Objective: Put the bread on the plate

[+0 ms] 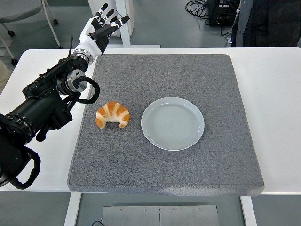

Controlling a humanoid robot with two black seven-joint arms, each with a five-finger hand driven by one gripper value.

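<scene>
A golden croissant [113, 114] lies on the grey mat [164, 70], left of centre. A pale blue-grey plate [172, 123] sits empty on the mat just right of the croissant, a small gap between them. My left hand [101, 29] is raised at the mat's far left corner, well beyond the croissant, its fingers spread and holding nothing. The black left arm [44, 106] runs down the left side of the table. The right arm is out of view.
The grey mat covers most of the white table [275, 94]. Behind the table stand a white post [123, 19], a chair base [28, 14] at top left, and a person in dark clothing [268, 21] at top right.
</scene>
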